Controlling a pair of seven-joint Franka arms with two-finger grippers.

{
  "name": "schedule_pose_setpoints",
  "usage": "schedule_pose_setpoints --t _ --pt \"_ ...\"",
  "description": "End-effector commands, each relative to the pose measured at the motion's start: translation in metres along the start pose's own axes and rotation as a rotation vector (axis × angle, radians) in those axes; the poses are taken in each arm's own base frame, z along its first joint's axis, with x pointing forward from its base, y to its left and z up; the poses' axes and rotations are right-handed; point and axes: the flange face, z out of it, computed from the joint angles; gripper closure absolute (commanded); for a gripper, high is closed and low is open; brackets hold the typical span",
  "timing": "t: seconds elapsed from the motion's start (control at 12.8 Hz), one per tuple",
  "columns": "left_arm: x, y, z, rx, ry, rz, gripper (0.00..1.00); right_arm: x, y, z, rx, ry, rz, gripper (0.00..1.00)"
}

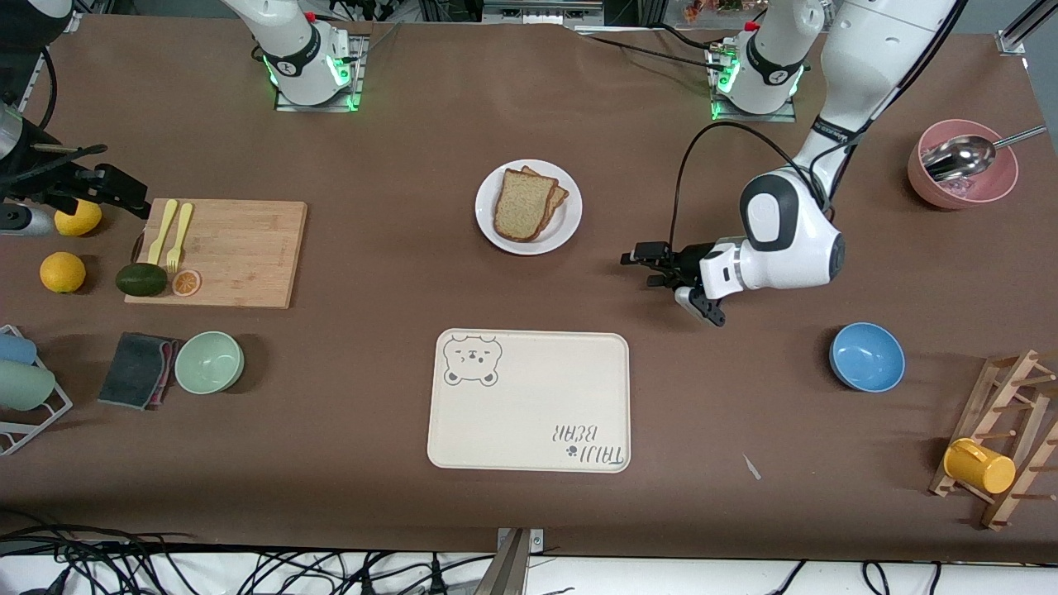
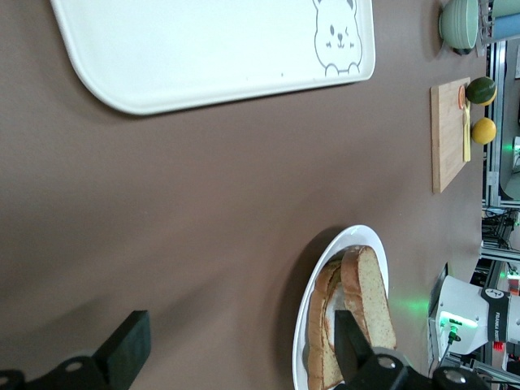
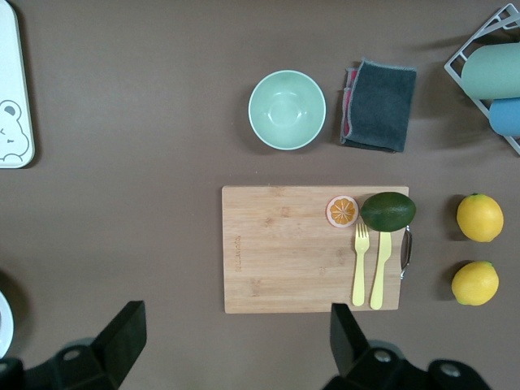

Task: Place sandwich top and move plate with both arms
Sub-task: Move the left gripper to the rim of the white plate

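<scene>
The white plate point(image 1: 570, 216) point(image 2: 357, 237) sits mid-table, farther from the front camera than the tray. Two bread slices lie on it. The sandwich top point(image 1: 521, 205) point(image 2: 371, 284) lies over the second slice point(image 1: 558, 197) point(image 2: 319, 325), which sticks out from under it. My left gripper point(image 1: 650, 267) point(image 2: 240, 333) hangs low beside the plate, toward the left arm's end, open with nothing between its fingers. My right gripper point(image 1: 131, 198) point(image 3: 236, 325) hangs high by the wooden cutting board point(image 1: 240, 248) point(image 3: 284, 252), open and empty.
A cream bear tray point(image 1: 529, 401) lies near the front edge. On the board are an avocado point(image 1: 140, 279), an orange slice and yellow cutlery. Two lemons, a green bowl point(image 1: 209, 362), a dark cloth, a blue bowl point(image 1: 866, 357), a pink bowl with a spoon point(image 1: 963, 178) and a mug rack point(image 1: 1008, 438) stand around.
</scene>
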Motion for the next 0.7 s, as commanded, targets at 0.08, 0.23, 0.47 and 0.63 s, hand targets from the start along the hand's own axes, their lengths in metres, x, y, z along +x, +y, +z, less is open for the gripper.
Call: schedule_pose_setpoints --t 0.08,0.23,0.47,0.63 --pt "-0.007 0.001 0.026 -0.029 -0.010 0.013 0.01 -0.003 -0.004 0.000 0.083 -0.008 0.021 0.00" --pt "-0.012 0.003 0.041 -0.079 -0.021 -0.021 0.01 -0.002 -0.005 -0.001 0.076 -0.003 0.014 0.00" --pt "-0.024 0.008 0.058 -0.156 0.000 -0.103 0.01 -0.002 -0.002 0.000 0.079 -0.006 0.023 0.00" --pt "-0.034 0.003 0.071 -0.192 0.017 -0.103 0.01 -0.002 -0.002 0.000 0.080 -0.006 0.024 0.00"
